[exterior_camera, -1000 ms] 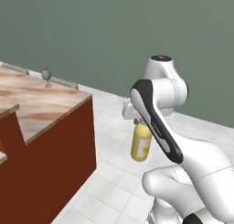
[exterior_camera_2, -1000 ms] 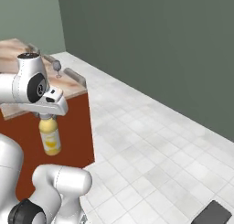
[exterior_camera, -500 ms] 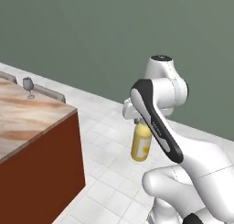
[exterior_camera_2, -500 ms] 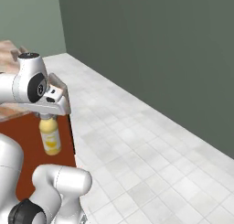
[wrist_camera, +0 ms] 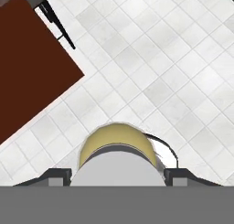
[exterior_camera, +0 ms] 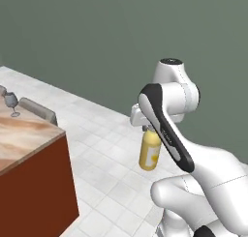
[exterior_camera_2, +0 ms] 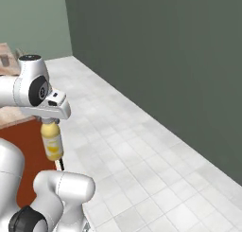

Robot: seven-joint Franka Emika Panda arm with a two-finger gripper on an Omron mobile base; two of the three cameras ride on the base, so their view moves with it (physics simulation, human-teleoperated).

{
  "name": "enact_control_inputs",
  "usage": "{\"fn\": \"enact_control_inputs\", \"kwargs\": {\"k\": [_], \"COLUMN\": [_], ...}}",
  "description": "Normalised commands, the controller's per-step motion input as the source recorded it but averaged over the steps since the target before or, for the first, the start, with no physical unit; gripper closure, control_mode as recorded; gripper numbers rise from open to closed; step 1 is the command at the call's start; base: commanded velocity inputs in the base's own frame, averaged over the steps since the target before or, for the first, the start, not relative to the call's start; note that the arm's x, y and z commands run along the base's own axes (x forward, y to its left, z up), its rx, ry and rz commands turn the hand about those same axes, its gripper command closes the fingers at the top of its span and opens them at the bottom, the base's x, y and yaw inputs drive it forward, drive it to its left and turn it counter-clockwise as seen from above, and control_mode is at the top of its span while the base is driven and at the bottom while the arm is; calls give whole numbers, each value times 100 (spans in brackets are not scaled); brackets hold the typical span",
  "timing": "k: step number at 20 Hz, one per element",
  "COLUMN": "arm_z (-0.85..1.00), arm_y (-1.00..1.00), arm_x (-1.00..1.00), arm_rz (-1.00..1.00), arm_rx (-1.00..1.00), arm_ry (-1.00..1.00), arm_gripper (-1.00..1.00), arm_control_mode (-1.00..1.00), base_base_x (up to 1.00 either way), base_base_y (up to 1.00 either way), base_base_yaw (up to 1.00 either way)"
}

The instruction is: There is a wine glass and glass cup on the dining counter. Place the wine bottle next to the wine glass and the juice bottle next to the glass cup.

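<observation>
- my gripper point(exterior_camera: 149, 130) is closed on the grey cap of the stubby yellow juice bottle point(exterior_camera: 149, 151), which hangs upright over the white tiled floor point(exterior_camera_2: 156, 146).
- the marbled, red-brown dining counter point(exterior_camera: 30, 134) is well apart to my left, with the small clear wine glass point(exterior_camera: 11, 103) on it.
- judgement: juice bottle in transit, not yet placed; wine bottle's placement unconfirmed.

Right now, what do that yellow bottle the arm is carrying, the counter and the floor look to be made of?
The juice bottle looks like smooth yellow plastic, though coloured glass is possible, with a matte grey-white cap. The dining counter has a beige-brown marbled, stone-like top and flat reddish-brown sides, probably painted wood. The floor looks like pale, faintly glossy square tiles.
</observation>
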Motion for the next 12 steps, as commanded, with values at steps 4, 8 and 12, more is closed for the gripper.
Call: {"fn": "enact_control_inputs", "kwargs": {"k": [4,8,12], "arm_z": [0,0,0], "arm_y": [0,0,0], "arm_x": [0,0,0], "arm_rz": [0,0,0], "arm_rx": [0,0,0], "arm_ry": [0,0,0], "arm_gripper": [100,100,100], "arm_control_mode": [100,100,100], "base_base_x": [77,80,81], "base_base_y": [-31,-29,-25], "base_base_yaw": [19,18,21]}}
